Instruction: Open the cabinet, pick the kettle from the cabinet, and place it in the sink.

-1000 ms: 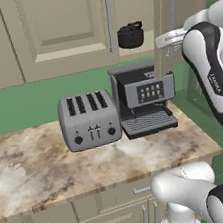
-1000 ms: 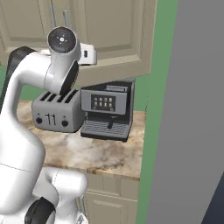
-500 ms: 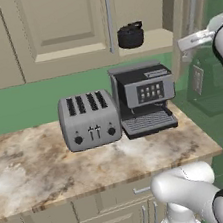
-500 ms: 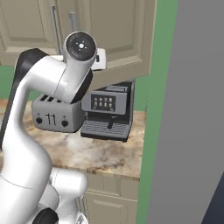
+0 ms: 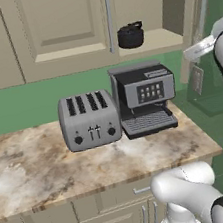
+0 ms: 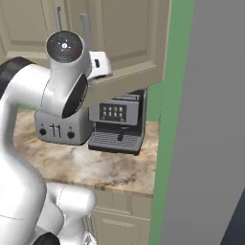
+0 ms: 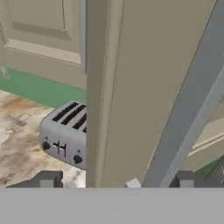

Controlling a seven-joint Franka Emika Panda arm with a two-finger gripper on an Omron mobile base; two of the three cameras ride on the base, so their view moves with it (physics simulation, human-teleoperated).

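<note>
With the right door of the cabinet (image 5: 199,24) swung open, the fingers (image 7: 116,177) stood spread, straddling its bar handle (image 7: 188,118) without gripping. The kettle (image 5: 130,35) sat on the exposed shelf. Next: withdraw, then reach for the kettle's arched handle.

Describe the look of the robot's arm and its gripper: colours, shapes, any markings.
The arm is glossy white, built of thick rounded tubular links with dark grey to black bands at the joints. One joint ends in a round dark grey cap with a small pale dot at its centre. A white boxy hand piece bears a small dark mark. The gripper has two small, dark, blocky finger tips. No cables are visible.
</note>
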